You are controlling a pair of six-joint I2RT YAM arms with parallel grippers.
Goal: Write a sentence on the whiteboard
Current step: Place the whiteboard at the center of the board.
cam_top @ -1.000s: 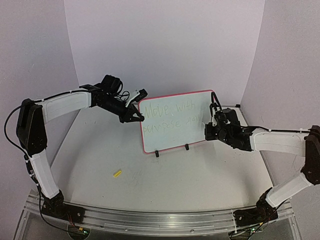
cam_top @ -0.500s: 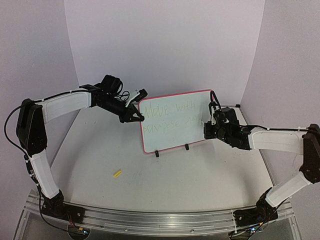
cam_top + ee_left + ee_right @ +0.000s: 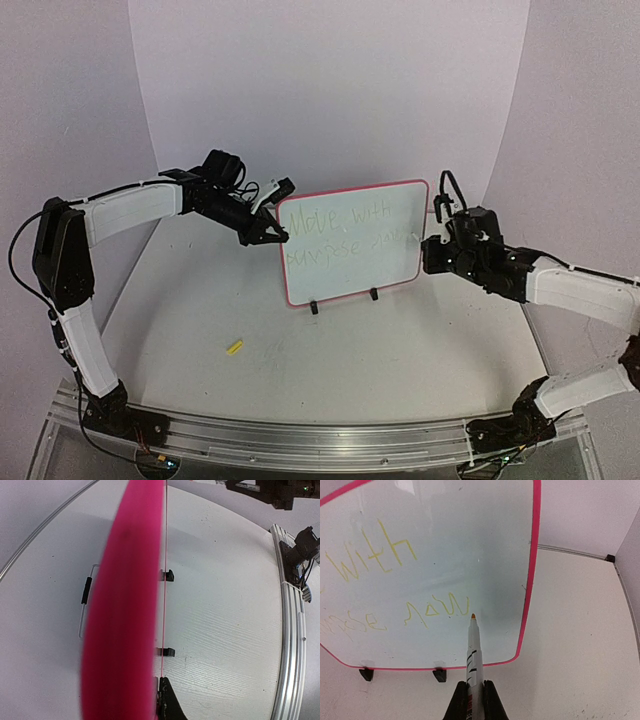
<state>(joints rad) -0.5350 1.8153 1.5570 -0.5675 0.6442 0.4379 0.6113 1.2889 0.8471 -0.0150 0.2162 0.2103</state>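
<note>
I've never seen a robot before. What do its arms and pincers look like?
Both the left arm and right arm have smooth white shells joined by chunky black joints. The left gripper and right gripper are black, with two tapering fingers. Thin black cables loop beside the joints.

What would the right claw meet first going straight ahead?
The right claw holds an orange-tipped white marker; its tip would meet the pink-framed rectangular whiteboard first, just right of the yellow-green handwriting. Gap unclear.
</note>
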